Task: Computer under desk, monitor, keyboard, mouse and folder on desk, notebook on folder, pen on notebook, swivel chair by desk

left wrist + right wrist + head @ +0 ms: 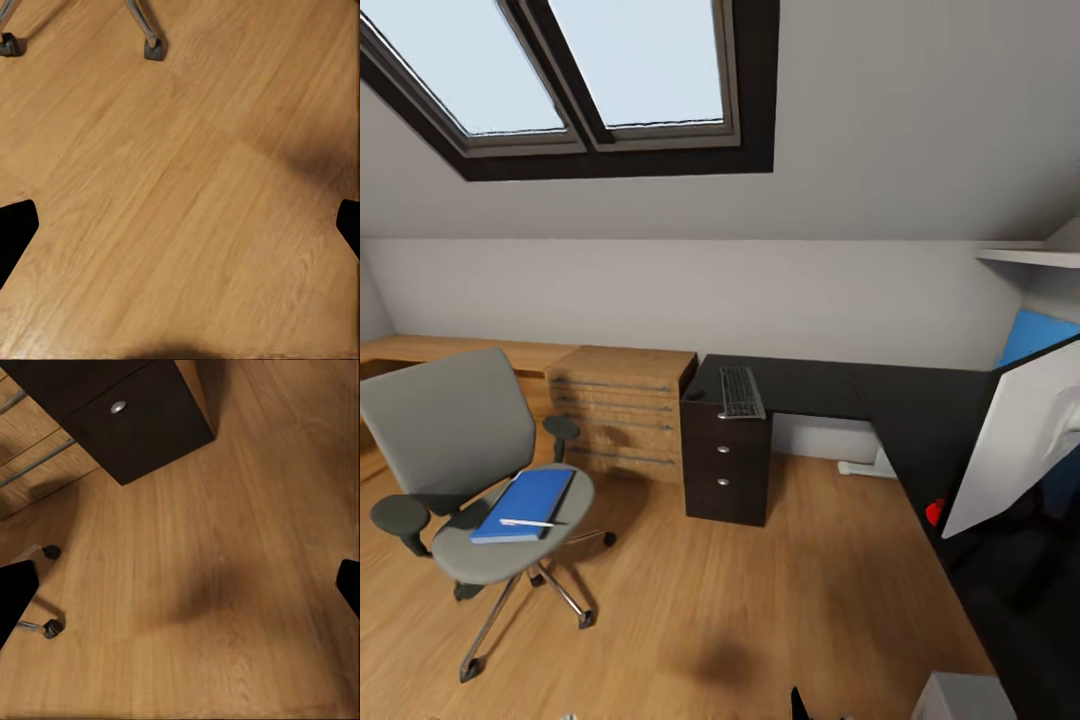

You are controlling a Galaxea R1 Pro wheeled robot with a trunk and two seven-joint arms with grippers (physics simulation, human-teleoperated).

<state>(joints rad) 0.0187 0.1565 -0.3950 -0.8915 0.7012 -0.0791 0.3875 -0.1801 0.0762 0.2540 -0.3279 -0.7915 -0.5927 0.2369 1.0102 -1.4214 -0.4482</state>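
Two hands, left [180,225] and right [180,585], spread, empty above floor. Step judged: approaching swivel chair [460,450], lower left; next needs reaching its folder [525,503], bright blue, flat, pen [530,522] on top. Keyboard [741,392] on black bench [840,390], centre; monitor [1015,440] right.

Both end effectors [180,225] [180,585] spread wide.

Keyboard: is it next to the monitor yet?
No. In the head view the keyboard lies at the desk's far end above the drawers, well apart from the monitor.
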